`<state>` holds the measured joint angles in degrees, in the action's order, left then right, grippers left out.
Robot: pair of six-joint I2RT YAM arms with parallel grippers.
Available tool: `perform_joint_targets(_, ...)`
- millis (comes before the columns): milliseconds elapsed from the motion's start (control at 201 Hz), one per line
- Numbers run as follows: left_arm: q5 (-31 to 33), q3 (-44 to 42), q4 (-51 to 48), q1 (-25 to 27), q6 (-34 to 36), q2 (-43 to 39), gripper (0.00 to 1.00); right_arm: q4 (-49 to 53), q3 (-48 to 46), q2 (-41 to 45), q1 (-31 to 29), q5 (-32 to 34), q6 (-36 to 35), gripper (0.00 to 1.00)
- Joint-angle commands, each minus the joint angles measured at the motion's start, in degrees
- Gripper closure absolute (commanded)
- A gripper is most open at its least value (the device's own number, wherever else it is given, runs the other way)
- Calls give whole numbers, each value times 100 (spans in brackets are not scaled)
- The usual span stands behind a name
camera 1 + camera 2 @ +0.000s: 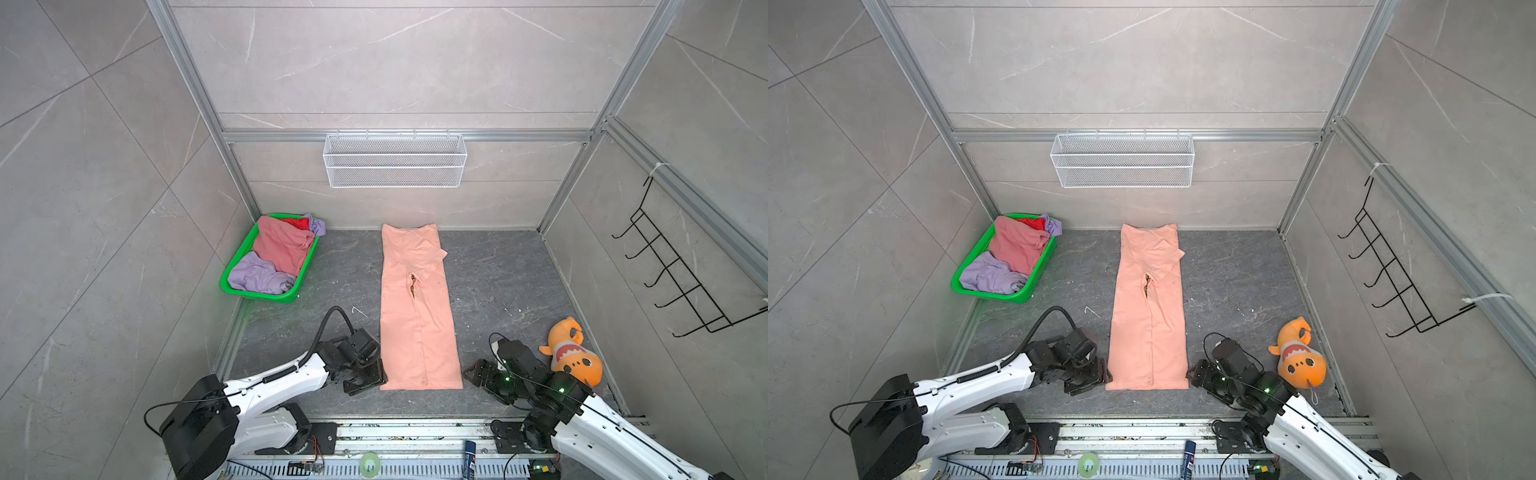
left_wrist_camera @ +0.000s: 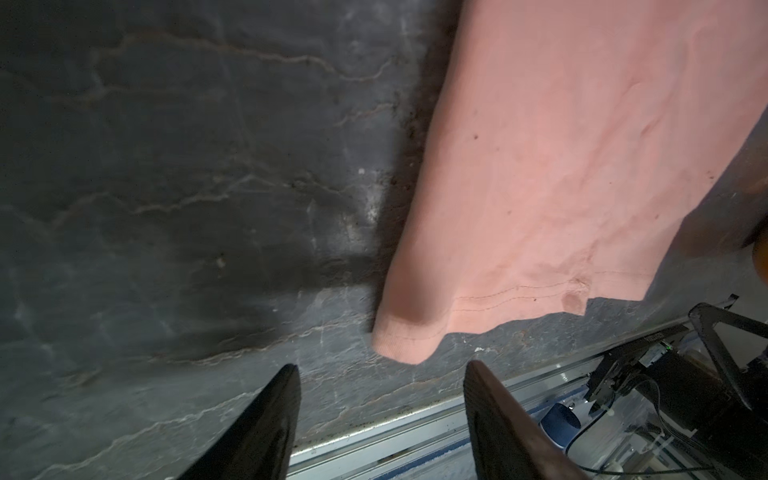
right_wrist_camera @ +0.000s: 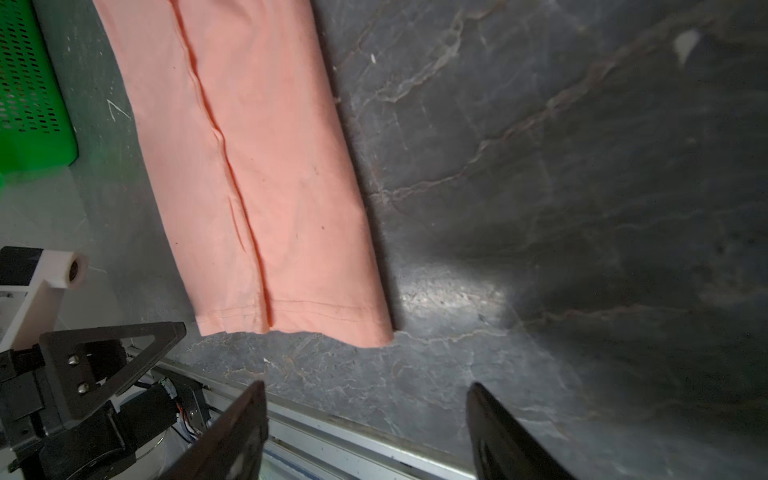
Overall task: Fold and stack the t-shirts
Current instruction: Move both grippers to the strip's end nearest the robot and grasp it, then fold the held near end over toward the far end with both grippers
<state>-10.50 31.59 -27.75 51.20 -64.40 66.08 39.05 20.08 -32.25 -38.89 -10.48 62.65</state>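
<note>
A peach-salmon t-shirt (image 1: 419,316) (image 1: 1148,316) lies flat on the dark floor, folded lengthwise into a long narrow strip; a sliver of its chest graphic shows at the middle seam. My left gripper (image 1: 371,380) (image 1: 1096,378) sits low beside the strip's near left corner. In the left wrist view it (image 2: 381,365) is open, with that hem corner (image 2: 401,347) just ahead of its fingertips. My right gripper (image 1: 478,374) (image 3: 366,385) is open beside the near right corner (image 3: 376,334). Dusty pink (image 1: 280,247), lavender (image 1: 255,276) and red (image 1: 297,223) t-shirts lie crumpled in the green basket (image 1: 226,286).
An orange plush toy (image 1: 571,357) lies by the right wall, close to my right arm. A white wire basket (image 1: 395,160) hangs on the back wall and a black hook rack (image 1: 665,266) on the right wall. A metal rail (image 1: 415,432) runs along the front edge.
</note>
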Motion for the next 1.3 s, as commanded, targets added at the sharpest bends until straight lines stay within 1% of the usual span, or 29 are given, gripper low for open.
perform_joint_targets(0,497,-156,652,250,-901,-132,36,-208,-239,72,-161,-45,257,25)
perform_joint_targets(134,524,-339,1023,410,-1121,122,39,-459,-428,-183,-437,177,474,26)
perform_joint_targets(219,538,-372,1167,490,-1227,314,43,-870,-554,-534,-676,276,624,28)
perform_joint_targets(304,652,-409,1207,565,-1347,396,49,-1296,-610,-1016,-905,372,754,31)
perform_joint_targets(433,845,-609,1349,624,-1525,296,63,-1713,-524,-1789,-1208,611,856,34)
perform_joint_targets(468,868,-677,1392,627,-1563,276,68,-1819,-497,-1973,-1263,673,863,36)
perform_joint_targets(533,905,-804,1496,632,-1621,214,75,-1938,-446,-2263,-1319,752,883,47)
perform_joint_targets(597,953,-884,1556,643,-1663,140,81,-1938,-400,-2447,-1378,902,962,64)
perform_joint_targets(642,987,-909,1594,646,-1660,84,83,-1923,-395,-2484,-1432,1042,1060,73)
perform_joint_targets(742,937,-914,1593,654,-1594,-32,91,-1915,-401,-2377,-1535,1217,1185,85)
perform_joint_targets(797,880,-901,1509,696,-1605,-119,100,-1768,-344,-2268,-1607,1299,1236,91)
perform_joint_targets(846,862,-864,1336,796,-1626,-220,100,-1530,-261,-2156,-1730,1400,1276,97)
perform_joint_targets(886,875,-814,1122,895,-1652,-300,100,-1269,-201,-2055,-1918,1538,1469,100)
perform_joint_targets(996,931,-721,698,1167,-1728,-644,100,-983,-220,-1716,-2916,2165,2356,100)
perform_joint_targets(1046,936,-664,608,1242,-1764,-840,100,-784,-61,-1630,-3325,2526,2590,100)
perform_joint_targets(1085,932,-585,522,1244,-1740,-983,100,-537,179,-1654,-3521,2769,2684,100)
perform_joint_targets(1140,1002,-354,286,1243,-1669,-1124,100,-229,614,-1756,-3629,3032,2639,100)
perform_joint_targets(1210,1186,66,-57,1139,-1395,-1178,100,101,1215,-2018,-3634,3461,2494,100)
perform_joint_targets(1260,1119,370,-133,918,-1131,-1085,100,340,1638,-2223,-3634,3864,2554,100)
perform_joint_targets(1300,983,593,-121,686,-891,-959,100,225,1881,-2373,-3627,4147,2488,100)
